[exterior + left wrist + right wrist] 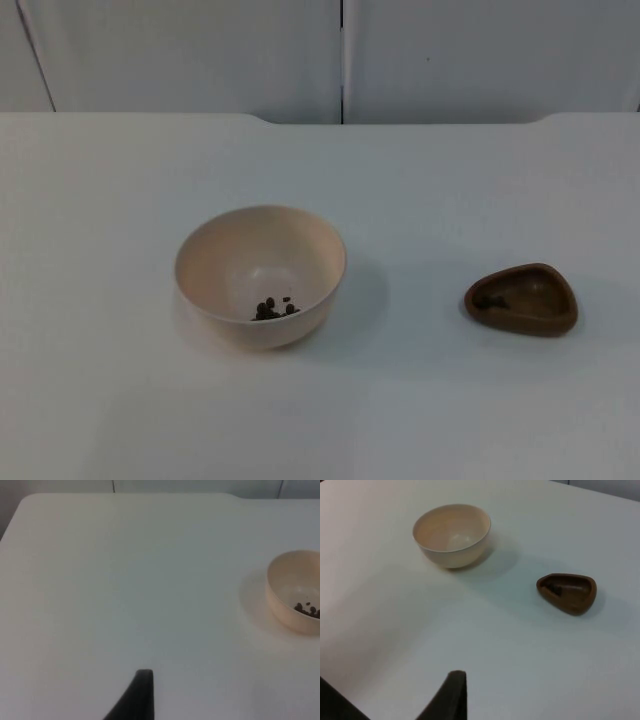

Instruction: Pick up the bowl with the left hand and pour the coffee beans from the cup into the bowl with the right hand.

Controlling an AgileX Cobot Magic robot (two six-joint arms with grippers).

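A cream bowl point(260, 275) stands upright on the white table, left of centre, with a few coffee beans point(272, 308) at its bottom. To its right rests a small brown wooden cup point(522, 299) of rounded triangular shape, with a bean or two point(490, 301) inside. In the left wrist view the bowl point(296, 592) stands well away from my left gripper point(142, 695), which hovers over bare table. The right wrist view takes in both the bowl point(452, 534) and the cup point(567, 592), each far ahead of my right gripper point(454, 695). Neither gripper touches anything.
The white table point(450, 180) ends at the grey partition wall point(340, 50) behind. Open table surface surrounds the bowl and the cup on every side.
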